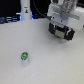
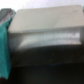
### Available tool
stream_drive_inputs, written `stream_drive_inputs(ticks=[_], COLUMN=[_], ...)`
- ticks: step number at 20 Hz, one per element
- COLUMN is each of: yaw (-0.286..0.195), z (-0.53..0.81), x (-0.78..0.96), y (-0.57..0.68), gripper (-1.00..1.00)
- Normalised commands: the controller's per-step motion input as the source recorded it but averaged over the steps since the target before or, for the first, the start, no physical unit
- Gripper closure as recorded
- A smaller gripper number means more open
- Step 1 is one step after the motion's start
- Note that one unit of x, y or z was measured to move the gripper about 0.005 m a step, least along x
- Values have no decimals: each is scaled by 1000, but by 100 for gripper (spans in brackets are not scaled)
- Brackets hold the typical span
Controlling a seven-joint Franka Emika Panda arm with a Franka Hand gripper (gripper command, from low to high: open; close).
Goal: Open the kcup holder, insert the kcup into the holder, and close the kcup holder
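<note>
The kcup (image 1: 23, 57), a small white pod with a green top, sits alone on the white table toward the exterior view's left. My black gripper hangs at the exterior view's upper right, with pale metal parts on its front. It hangs over the table, far from the kcup. The wrist view is blurred and filled by something with a grey top and dark front (image 2: 47, 47). A teal shape (image 2: 5, 45) lies along one edge of that view. The blur hides whether the jaws are open or shut.
A tall white bottle-like object (image 1: 25, 10) stands at the back, toward the exterior view's left. Dark clutter lines the table's far edge (image 1: 10, 20). White tabletop (image 1: 50, 62) spreads between the kcup and my gripper.
</note>
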Motion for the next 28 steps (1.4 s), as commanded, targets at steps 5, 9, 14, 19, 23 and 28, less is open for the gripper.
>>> stream_drive_inputs(ticks=[5,9,14,19,23,28], yaw=[-76,-71,-73,-50,-63,-115], z=[159,122,118,70,147,272], x=[862,789,773,468,133,204], y=[-339,-415,-455,-276,-116,-250], gripper=[100,100,100,-100,-100,-100])
